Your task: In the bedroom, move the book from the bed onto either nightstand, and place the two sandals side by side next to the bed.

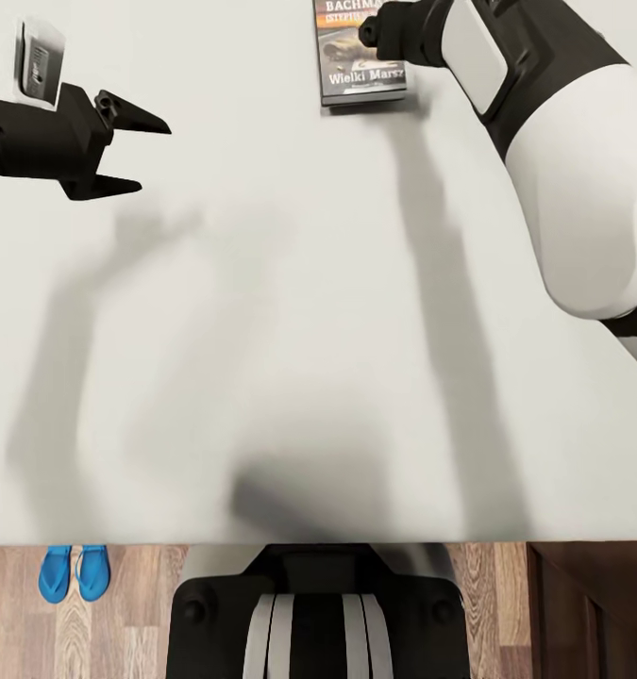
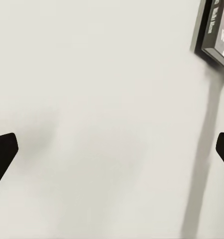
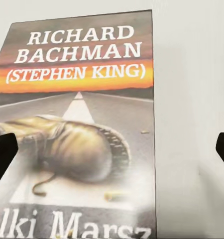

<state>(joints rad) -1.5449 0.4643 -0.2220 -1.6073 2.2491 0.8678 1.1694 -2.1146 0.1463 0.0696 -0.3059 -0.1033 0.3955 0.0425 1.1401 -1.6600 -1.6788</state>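
The book (image 1: 360,68) lies flat on the bed's pale mattress (image 1: 261,330) at the far middle, with "Richard Bachman" and an orange band on its cover (image 3: 82,99). My right gripper (image 1: 370,33) hangs just over the book's right side. In the right wrist view it (image 3: 113,155) is open, a dark fingertip (image 3: 2,159) at each side and nothing between them. My left gripper (image 1: 141,153) is open above bare mattress at the left, well apart from the book (image 2: 216,30). The two blue sandals (image 1: 73,572) lie side by side on the floor against the bed's near edge.
Wood-plank floor (image 1: 120,632) runs along the bed's near edge, with my base (image 1: 318,613) standing against it. A dark brown cabinet (image 1: 592,604) stands at the near right. A small grey-white item (image 1: 40,61) shows behind my left arm.
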